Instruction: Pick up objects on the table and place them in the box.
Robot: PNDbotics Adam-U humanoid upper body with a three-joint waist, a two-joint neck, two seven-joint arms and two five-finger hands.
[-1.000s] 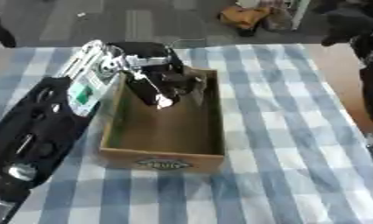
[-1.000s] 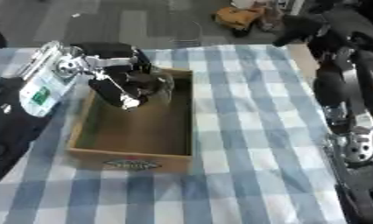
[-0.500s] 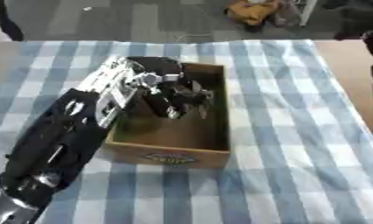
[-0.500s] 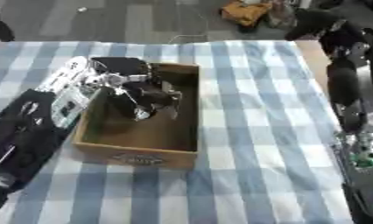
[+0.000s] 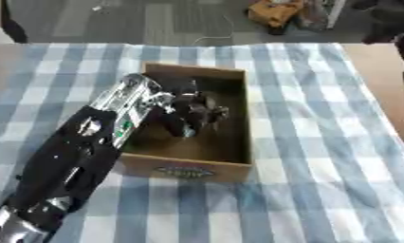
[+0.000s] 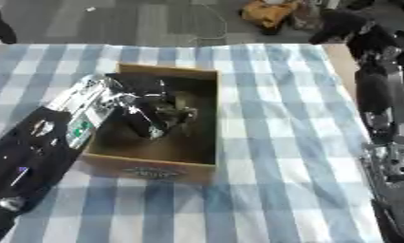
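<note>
Left hand (image 5: pixel 188 111) blurred inside box (image 5: pixel 238 123), fingers' state unclear, right hand at right edge of view

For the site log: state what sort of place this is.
Probably an office or lab set up for robot trials. A table under a blue checked cloth holds a cardboard box, grey carpet lies beyond it, and a bag and cables sit on the floor. The left hand is in the box.

box (image 5: pixel 188 166) on table (image 5: pixel 321 142), centre-left | left robot hand (image 5: pixel 188 111) inside box
</note>
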